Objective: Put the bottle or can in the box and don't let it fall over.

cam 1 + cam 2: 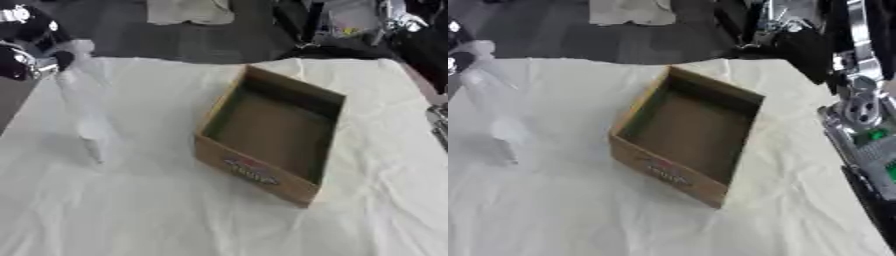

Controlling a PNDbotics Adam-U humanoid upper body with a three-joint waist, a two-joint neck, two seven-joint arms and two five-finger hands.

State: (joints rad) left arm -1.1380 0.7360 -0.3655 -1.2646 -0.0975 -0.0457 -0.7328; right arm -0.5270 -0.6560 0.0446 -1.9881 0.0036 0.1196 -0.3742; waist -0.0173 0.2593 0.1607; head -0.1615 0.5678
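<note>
A clear plastic bottle (pixel 86 105) shows blurred at the table's left, its top near my left hand (pixel 31 52) and its lower end close to the white cloth. That black and silver hand sits at the upper left edge, fingers curled at the bottle's top. The bottle leans slightly. An open cardboard box (pixel 271 132) with a red logo on its near wall lies in the middle, to the right of the bottle and apart from it; nothing is inside. My right arm (pixel 859 112) runs down the right edge of the right eye view; its fingers do not show clearly.
A wrinkled white cloth (pixel 157 210) covers the table. Behind the far edge are dark floor, a pale cloth (pixel 188 11) and dark equipment (pixel 798 30). The table's left edge slants near the bottle.
</note>
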